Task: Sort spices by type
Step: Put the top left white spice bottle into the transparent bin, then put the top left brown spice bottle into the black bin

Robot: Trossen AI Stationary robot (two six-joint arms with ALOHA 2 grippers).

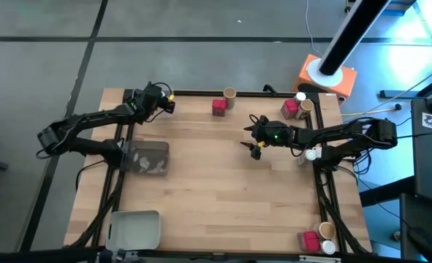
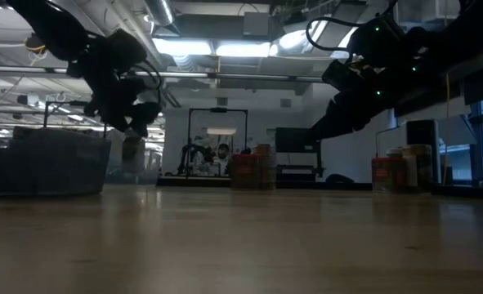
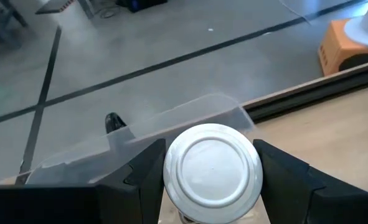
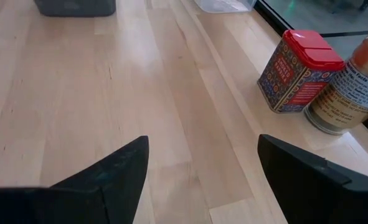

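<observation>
- Red-lidded tin (image 4: 299,71), right wrist view: patterned label with a red panel carrying print; the lettering cannot be made out.
- Round jar (image 4: 349,93) touching that tin: pale label with dark lines of print, words not legible from this angle.
- White jar lid (image 3: 212,165), left wrist view: plain, no marking.
- High and low views: containers too small or dim; nothing readable on them.

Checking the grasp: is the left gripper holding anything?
Yes: the left gripper has its fingers on both sides of a white-lidded jar.
</observation>
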